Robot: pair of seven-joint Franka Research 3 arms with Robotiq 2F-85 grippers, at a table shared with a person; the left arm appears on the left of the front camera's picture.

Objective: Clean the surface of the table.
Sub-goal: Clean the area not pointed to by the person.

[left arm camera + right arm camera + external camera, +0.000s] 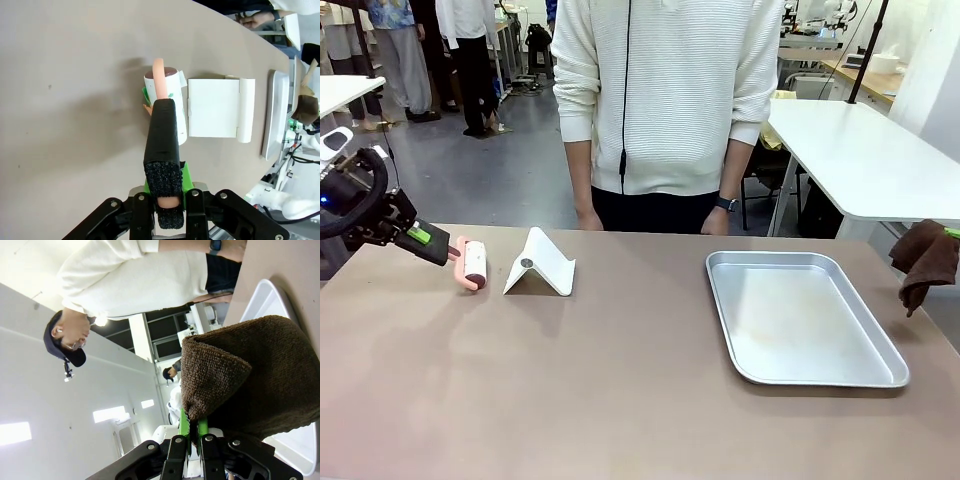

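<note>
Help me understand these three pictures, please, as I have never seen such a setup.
This is a robot with two arms, each ending in a two-finger gripper. The front picture looks from the robot's side across the brown table at a person standing opposite. The other two come from cameras on the wrists, looking along the fingers. On the table lie a silver metal tray and a folded white stand. The left gripper is shut on the pink handle of a lint roller beside the stand. The right gripper is shut on a brown cloth, hanging near the table's right edge.
</note>
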